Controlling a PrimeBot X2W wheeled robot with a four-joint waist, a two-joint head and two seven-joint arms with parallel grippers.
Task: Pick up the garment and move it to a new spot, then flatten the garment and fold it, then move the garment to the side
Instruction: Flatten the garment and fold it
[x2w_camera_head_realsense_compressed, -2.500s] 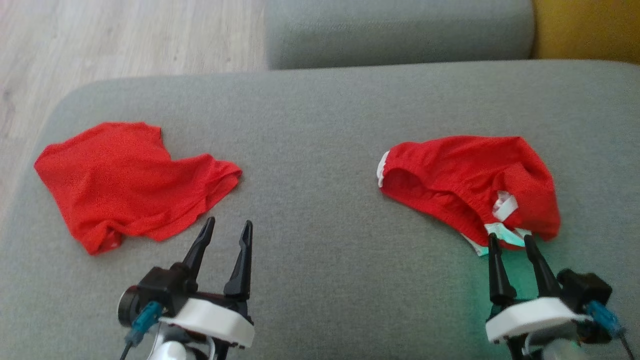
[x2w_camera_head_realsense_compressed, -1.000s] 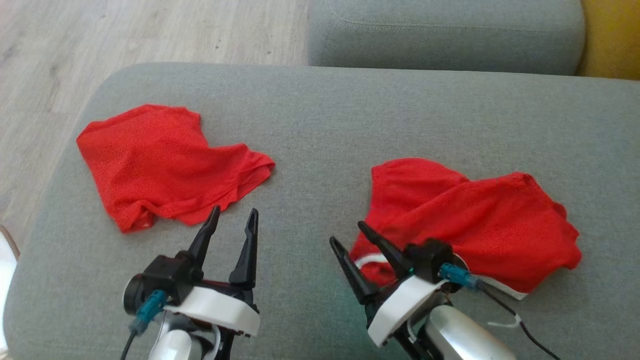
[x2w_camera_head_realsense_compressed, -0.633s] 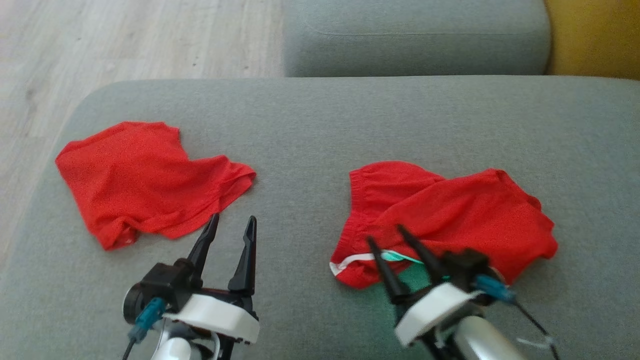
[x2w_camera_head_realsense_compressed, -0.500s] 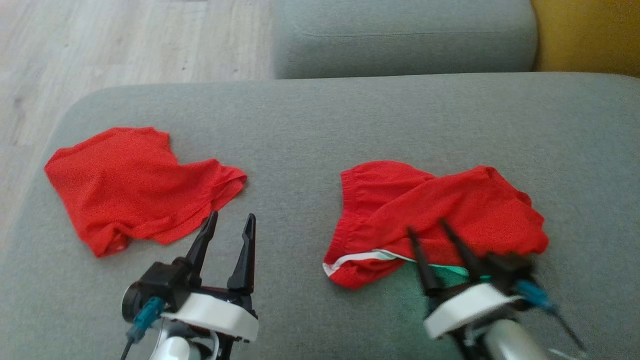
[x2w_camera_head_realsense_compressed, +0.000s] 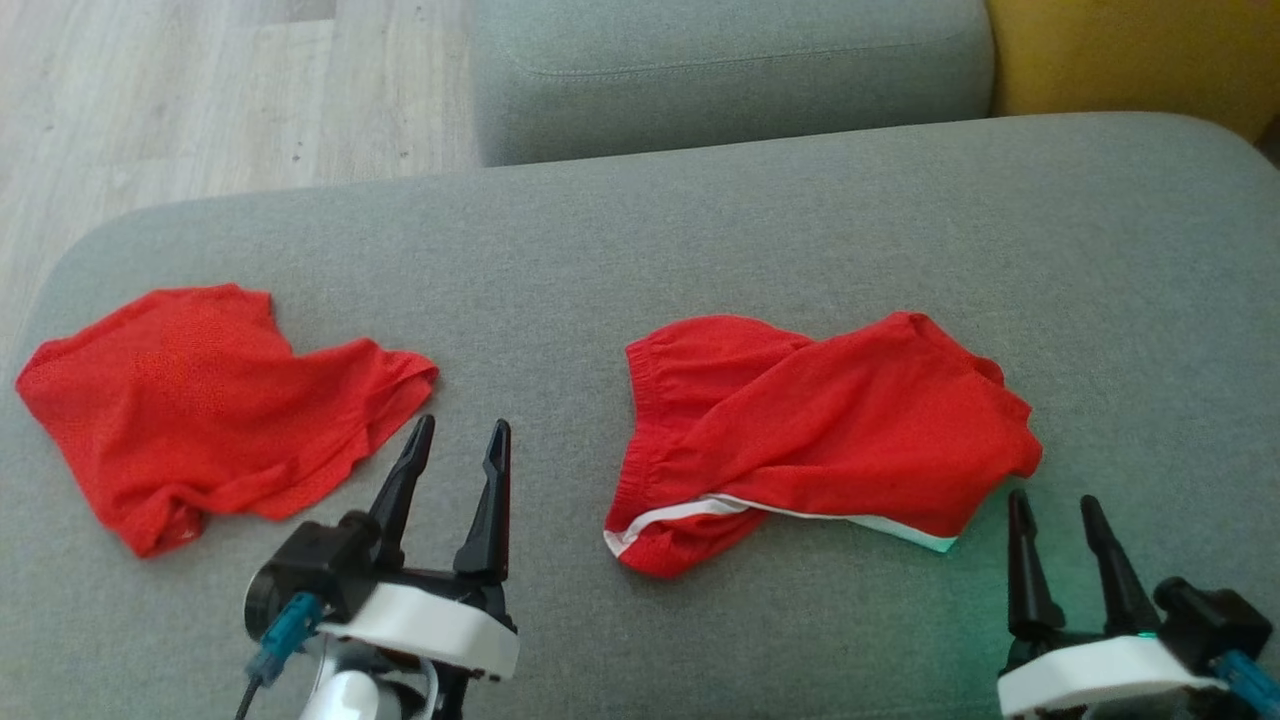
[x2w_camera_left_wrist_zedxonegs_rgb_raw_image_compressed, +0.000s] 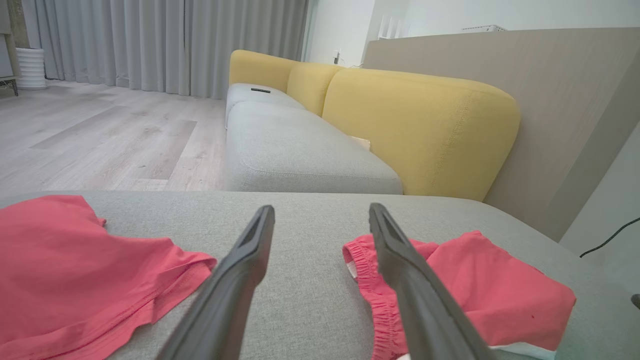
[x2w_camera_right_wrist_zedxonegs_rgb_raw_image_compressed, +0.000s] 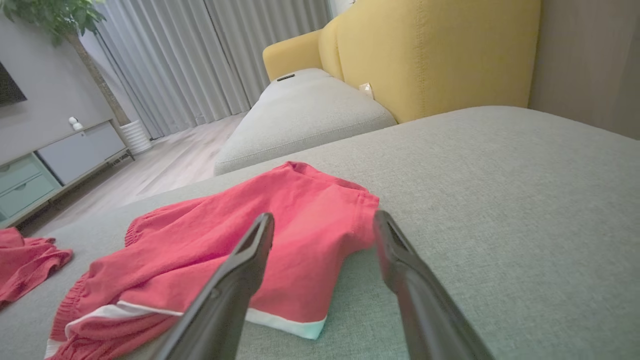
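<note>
A red cloth (x2w_camera_head_realsense_compressed: 210, 390) lies just beside the left tool (x2w_camera_head_realsense_compressed: 462, 425).

Light: soft, even daylight; shadows are kept faint.
Glow: a green tint is cast on the cushion (x2w_camera_head_realsense_compressed: 960, 590) beside the right gripper (x2w_camera_head_realsense_compressed: 1053, 498).

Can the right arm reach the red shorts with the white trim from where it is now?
Probably yes. The right gripper is open and sits just short of the near right corner of the shorts. Between them there is bare grey cushion, with nothing lying in the way.
</note>
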